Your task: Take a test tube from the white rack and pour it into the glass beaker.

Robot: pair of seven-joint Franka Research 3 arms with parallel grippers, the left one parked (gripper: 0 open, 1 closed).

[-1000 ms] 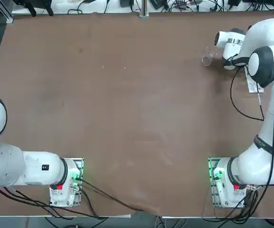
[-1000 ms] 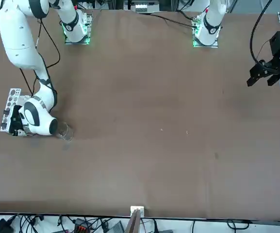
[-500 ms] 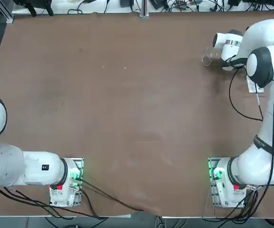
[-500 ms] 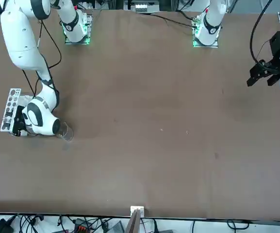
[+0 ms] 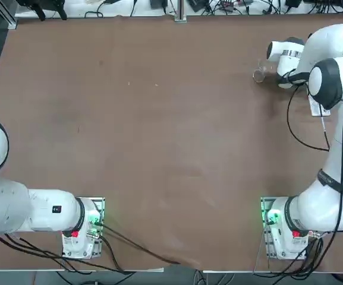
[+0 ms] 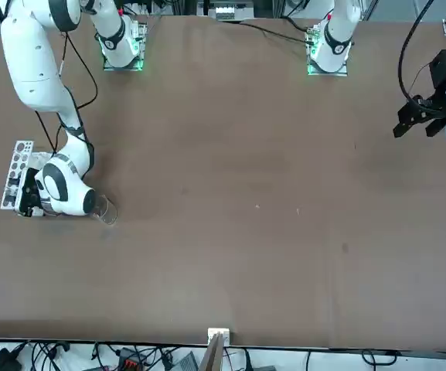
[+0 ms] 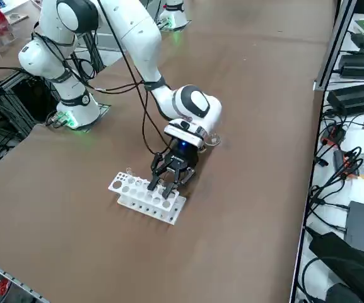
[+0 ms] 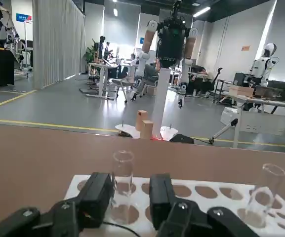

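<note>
Right claw straddling a test tube in the white rack

The right claw (image 8: 131, 197) is down at the white rack (image 7: 147, 197) near the bench's (image 5: 159, 119) far right corner, its fingers (image 8: 99, 195) part-open on either side of an upright test tube (image 8: 122, 182); whether they touch the glass I cannot tell. The glass beaker (image 5: 261, 72) stands just beside the wrist.
</note>
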